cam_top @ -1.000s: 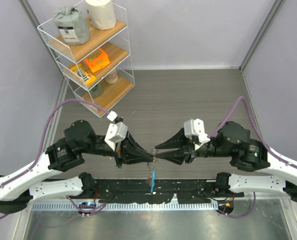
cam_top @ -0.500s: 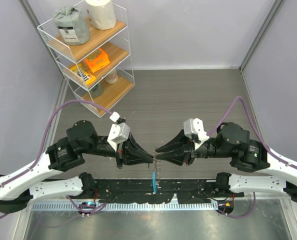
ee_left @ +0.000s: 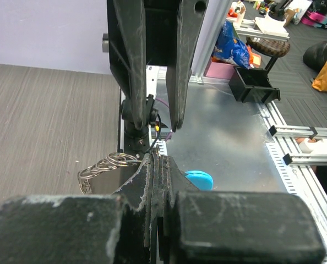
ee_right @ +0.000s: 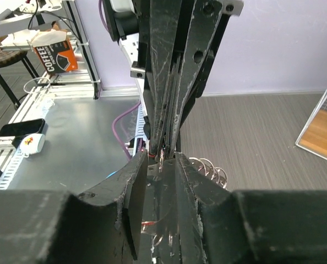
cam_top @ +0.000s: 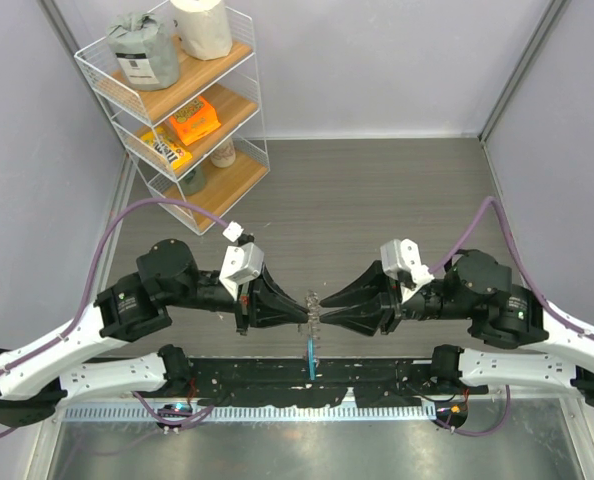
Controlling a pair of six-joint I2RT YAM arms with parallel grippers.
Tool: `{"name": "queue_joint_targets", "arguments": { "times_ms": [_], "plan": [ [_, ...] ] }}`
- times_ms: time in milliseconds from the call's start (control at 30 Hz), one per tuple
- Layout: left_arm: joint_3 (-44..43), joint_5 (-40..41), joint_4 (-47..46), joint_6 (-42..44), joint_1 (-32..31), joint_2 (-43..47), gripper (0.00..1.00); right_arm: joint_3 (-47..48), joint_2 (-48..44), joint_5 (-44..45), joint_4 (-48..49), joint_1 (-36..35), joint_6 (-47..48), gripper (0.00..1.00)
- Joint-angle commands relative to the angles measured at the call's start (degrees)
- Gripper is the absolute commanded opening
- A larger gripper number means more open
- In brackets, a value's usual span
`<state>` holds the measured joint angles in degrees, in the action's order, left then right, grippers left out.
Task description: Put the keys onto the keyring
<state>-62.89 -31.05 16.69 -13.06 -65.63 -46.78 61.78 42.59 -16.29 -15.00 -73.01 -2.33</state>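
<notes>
My two grippers meet tip to tip over the table's near edge. The left gripper [cam_top: 302, 311] is shut, its fingers [ee_left: 152, 181] pressed on thin metal of the keyring [cam_top: 312, 318]. A chain of small silvery rings [ee_left: 105, 164] hangs to the left of the fingers, and the blue tag [ee_left: 199, 179] hangs below, also seen from above [cam_top: 309, 358]. The right gripper [cam_top: 322, 306] has its jaws a narrow gap apart, still open around silvery metal, the keys [ee_right: 164, 181]. A bit of red [ee_right: 151, 223] and small rings [ee_right: 207, 166] show beside them. The keys' teeth are hidden.
A white wire shelf rack [cam_top: 177, 100] with rolls, boxes and jars stands at the far left. A black rail [cam_top: 307, 385] and a metal bench edge run below the arm bases. Purple cables loop over both arms.
The right arm has shifted slightly right and lower, and the meeting point of the tips has moved a little down. The blue tag still hangs below. The left arm has barely moved.
</notes>
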Motion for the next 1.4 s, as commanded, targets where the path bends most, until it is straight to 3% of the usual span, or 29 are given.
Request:
{"name": "queue_joint_targets", "arguments": {
  "times_ms": [0,533,600,700,1033,1367],
  "plan": [
    [-3.29,0.55,-2.8,-0.12,-0.12,0.29,0.0,-0.69,1.09,-0.4,2.26,-0.11,-1.1,0.33],
    [-3.82,0.81,-2.63,-0.39,-0.2,-0.85,0.0,-0.61,1.36,-1.2,2.88,-0.11,-1.36,0.24],
    [-3.82,0.81,-2.63,-0.39,-0.2,-0.94,0.0,-0.61,1.01,-1.11,2.7,-0.11,-1.1,0.22],
    [-3.82,0.73,-2.54,-0.39,-0.12,-0.94,0.0,-0.52,0.83,-1.02,2.53,-0.11,-1.28,0.06],
    [-3.55,0.55,-3.68,-1.09,-0.12,-0.85,0.0,-4.29,-2.95,-0.93,8.57,-0.11,-2.41,0.06],
    [4.26,5.12,-15.7,-2.58,-0.2,5.29,0.36,-13.08,-9.62,2.58,25.54,-0.2,-1.98,0.06]
  ]
}}
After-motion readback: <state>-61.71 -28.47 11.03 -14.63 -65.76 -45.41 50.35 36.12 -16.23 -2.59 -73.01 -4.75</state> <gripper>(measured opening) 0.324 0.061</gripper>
